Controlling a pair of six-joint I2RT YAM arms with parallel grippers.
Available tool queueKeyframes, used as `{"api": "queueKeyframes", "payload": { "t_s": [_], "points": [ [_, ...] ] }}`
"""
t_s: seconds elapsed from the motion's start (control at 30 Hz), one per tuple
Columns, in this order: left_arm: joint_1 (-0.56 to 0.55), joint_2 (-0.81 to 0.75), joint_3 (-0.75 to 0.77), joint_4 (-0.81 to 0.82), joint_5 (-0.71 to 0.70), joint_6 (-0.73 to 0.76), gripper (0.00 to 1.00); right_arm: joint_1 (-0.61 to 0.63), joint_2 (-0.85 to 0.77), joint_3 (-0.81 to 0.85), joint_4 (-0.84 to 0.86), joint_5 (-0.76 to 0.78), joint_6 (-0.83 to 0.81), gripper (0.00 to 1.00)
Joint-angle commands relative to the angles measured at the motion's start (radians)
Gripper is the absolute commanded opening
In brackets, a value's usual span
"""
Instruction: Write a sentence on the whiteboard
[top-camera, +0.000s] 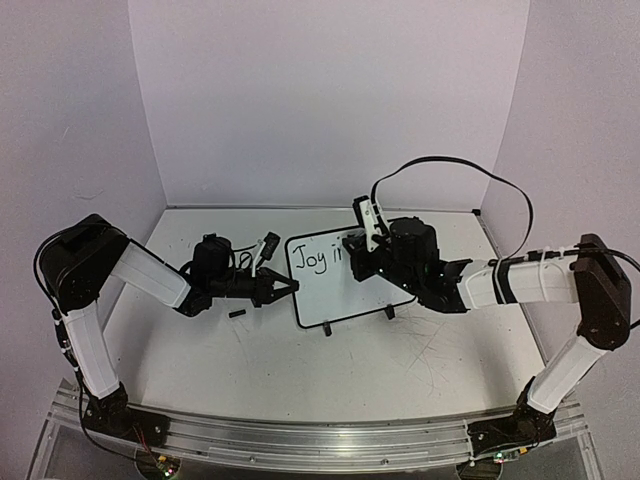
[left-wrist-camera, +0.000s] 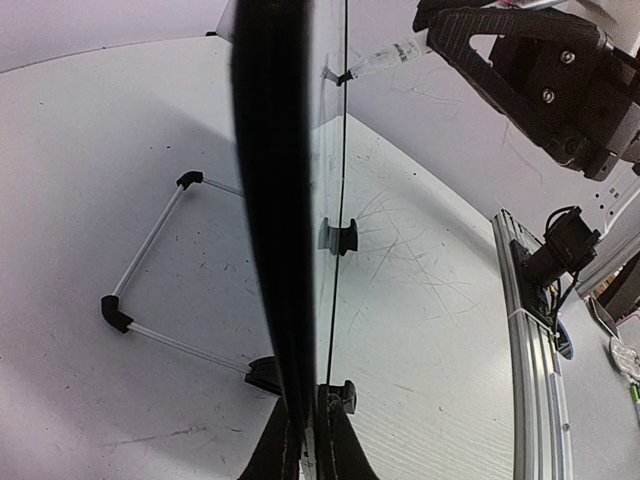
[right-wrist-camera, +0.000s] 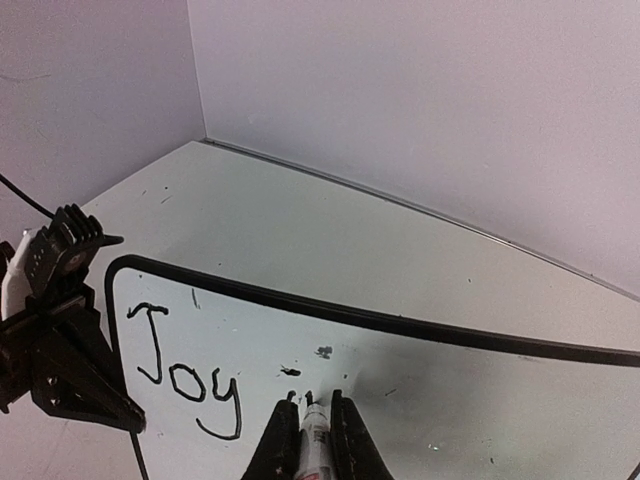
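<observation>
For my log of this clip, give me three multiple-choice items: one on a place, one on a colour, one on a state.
1. Where does the left gripper hold the board? A. left edge B. top edge C. a foot
2. Colour of the writing? A. red B. black C. blue
3. The right gripper is: A. open B. shut on a marker C. shut on the board

1 A, its fingers straddle that edge; 2 B, "Joy" reads black; 3 B, the marker sits between its fingers.
</observation>
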Motion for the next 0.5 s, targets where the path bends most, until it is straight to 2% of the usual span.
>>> {"api": "queueKeyframes", "payload": {
  "t_s": [0.0, 0.47],
  "points": [
    [0.000, -0.017, 0.019, -0.058, -0.031, 0.063, 0.00, -0.005, 0.013, 0.045, 0.026, 0.051, -0.016, 0.00],
    [0.000, -0.019, 0.016, -0.058, -0.032, 0.063, 0.00, -0.006, -0.022, -0.004, 0.024, 0.091, -0.005, 0.00]
  ]
}}
